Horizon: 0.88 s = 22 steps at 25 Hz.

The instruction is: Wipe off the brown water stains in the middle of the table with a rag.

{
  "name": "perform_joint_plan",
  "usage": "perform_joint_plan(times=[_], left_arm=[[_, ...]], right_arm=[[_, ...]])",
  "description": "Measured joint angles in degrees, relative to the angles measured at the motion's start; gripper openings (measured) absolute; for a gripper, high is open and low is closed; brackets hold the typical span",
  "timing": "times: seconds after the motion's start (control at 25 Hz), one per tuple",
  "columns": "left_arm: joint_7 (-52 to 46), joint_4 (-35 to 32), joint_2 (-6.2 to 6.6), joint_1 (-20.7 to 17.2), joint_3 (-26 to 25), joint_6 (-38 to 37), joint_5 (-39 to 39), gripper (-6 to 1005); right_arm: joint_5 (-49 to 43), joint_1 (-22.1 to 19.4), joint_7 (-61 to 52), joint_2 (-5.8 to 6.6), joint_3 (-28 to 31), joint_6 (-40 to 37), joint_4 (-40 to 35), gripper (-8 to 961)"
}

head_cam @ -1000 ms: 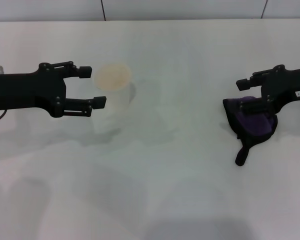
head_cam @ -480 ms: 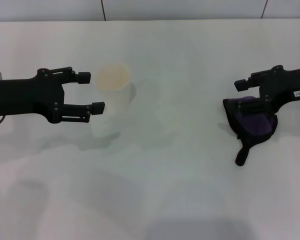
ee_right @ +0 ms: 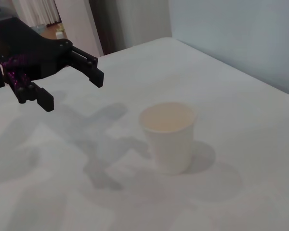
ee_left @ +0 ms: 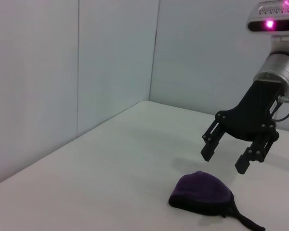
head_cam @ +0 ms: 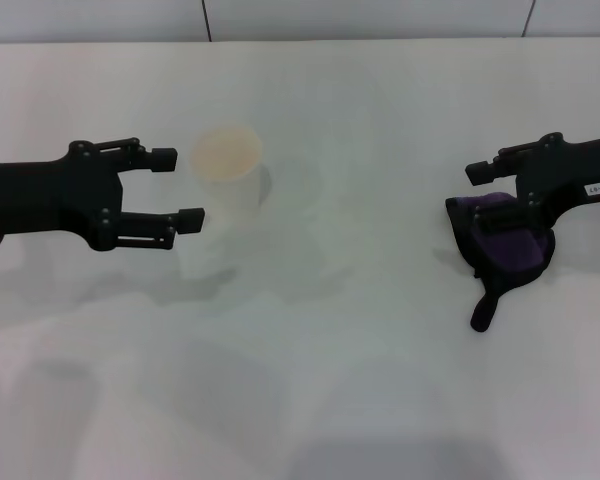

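Head view: your left gripper [head_cam: 190, 187], fingers wide, has backed off from the paper cup [head_cam: 226, 190] w/ brownish liquid. The right gripper [head_cam: 477, 190] hovers over the purple rag [head_cam: 510, 248]; no stain is visible mid-bench [head_cam: 360, 380].

L wrist view: right fingers [ee_left: 208, 146] open above the rag [ee_left: 202, 192], not touching.

R wrist view: cup [ee_right: 167, 137] upright, left gripper [ee_right: 72, 89] apart from it.

There is one table [head_cam: 380, 380], white. On it stands one paper cup [head_cam: 227, 180] and lies one purple rag [head_cam: 505, 250]. Two grippers are in view: the left gripper [head_cam: 176, 187], with two fingers spread, and the right gripper [ee_left: 226, 156], also two-fingered.
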<state>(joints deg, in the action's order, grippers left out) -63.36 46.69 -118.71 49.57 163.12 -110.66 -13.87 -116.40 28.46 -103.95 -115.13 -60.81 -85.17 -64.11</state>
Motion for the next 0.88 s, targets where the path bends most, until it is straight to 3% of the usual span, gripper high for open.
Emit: perform_joint_plan(times=[0.88], left_arm=[[-1.9, 1.6, 0.03, -0.1, 0.0, -0.2, 1.9, 876]], right_arm=[[0.3, -0.5, -0.4, 0.00, 0.0, 0.0, -0.4, 636]])
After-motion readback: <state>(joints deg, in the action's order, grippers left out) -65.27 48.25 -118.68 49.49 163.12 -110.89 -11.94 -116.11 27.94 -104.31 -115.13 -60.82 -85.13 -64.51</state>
